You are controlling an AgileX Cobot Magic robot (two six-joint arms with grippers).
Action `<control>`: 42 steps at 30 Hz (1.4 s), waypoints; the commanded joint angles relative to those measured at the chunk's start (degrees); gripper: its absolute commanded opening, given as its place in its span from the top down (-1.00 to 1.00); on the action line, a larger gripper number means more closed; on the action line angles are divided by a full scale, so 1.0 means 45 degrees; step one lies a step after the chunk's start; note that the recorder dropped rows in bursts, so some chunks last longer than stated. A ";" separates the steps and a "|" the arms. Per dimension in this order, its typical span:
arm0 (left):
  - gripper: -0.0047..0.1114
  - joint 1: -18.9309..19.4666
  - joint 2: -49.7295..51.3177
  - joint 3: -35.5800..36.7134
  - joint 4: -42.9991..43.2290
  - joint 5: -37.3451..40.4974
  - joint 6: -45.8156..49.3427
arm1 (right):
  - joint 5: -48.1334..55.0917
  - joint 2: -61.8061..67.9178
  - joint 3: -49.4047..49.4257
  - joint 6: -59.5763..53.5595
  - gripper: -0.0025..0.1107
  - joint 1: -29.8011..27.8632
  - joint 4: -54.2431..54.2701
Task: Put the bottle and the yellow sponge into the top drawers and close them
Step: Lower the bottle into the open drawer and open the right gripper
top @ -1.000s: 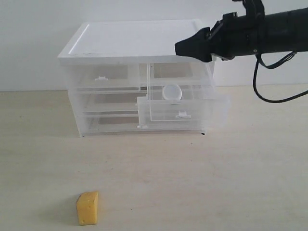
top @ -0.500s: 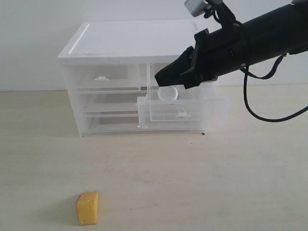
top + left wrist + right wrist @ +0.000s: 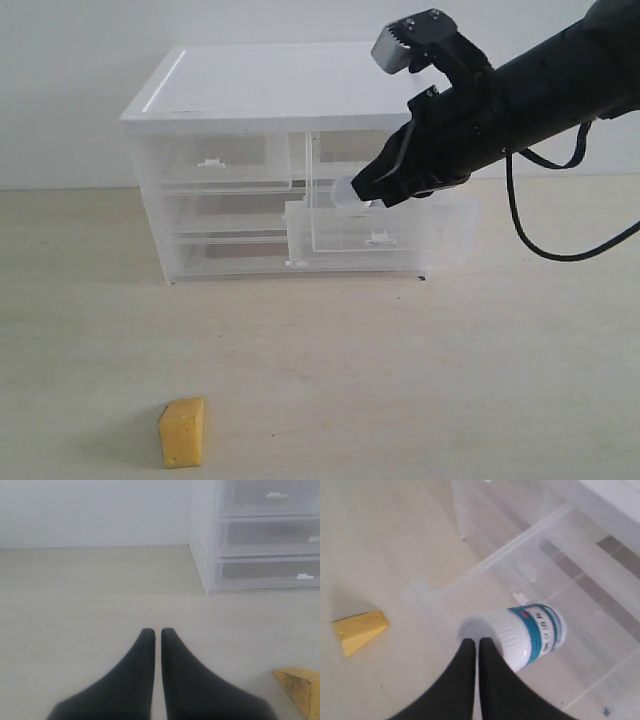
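Note:
The white bottle (image 3: 530, 632) with a blue-teal label lies inside the pulled-out right top drawer (image 3: 400, 228), its cap (image 3: 345, 192) toward the drawer front. My right gripper (image 3: 476, 641) is shut with nothing in it, and its tips (image 3: 362, 190) are right at the cap; I cannot tell if they touch. The left top drawer (image 3: 215, 165) is pushed in. The yellow sponge (image 3: 182, 432) stands on the table, front left. My left gripper (image 3: 157, 630) is shut and empty, low over the table, with the sponge (image 3: 300, 685) off to one side.
The white-topped cabinet (image 3: 280, 85) stands at the back of the table, with two full-width clear drawers (image 3: 230, 255) pushed in below the top ones. The right arm's black cable (image 3: 525, 225) hangs beside the cabinet. The sponge (image 3: 360, 630) also shows in the right wrist view.
The right gripper has shut and come down from beside the cabinet top into the open drawer, to the bottle's cap. The sponge has not moved.

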 commanded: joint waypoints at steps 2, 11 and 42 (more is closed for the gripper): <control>0.85 0.0011 -0.0047 0.0032 -0.0088 -0.0081 -0.0105 | -0.1595 -0.0100 -0.0040 0.0959 0.96 -0.0012 -0.0455; 0.85 0.0011 -0.0047 0.0032 -0.0088 -0.0081 -0.0105 | -0.3138 -0.0100 -0.0040 0.2252 0.96 -0.0012 -0.1653; 0.85 0.0011 -0.0047 0.0032 -0.0088 -0.0081 -0.0105 | -0.1812 0.0360 -0.0332 0.0733 0.96 0.0474 -0.0763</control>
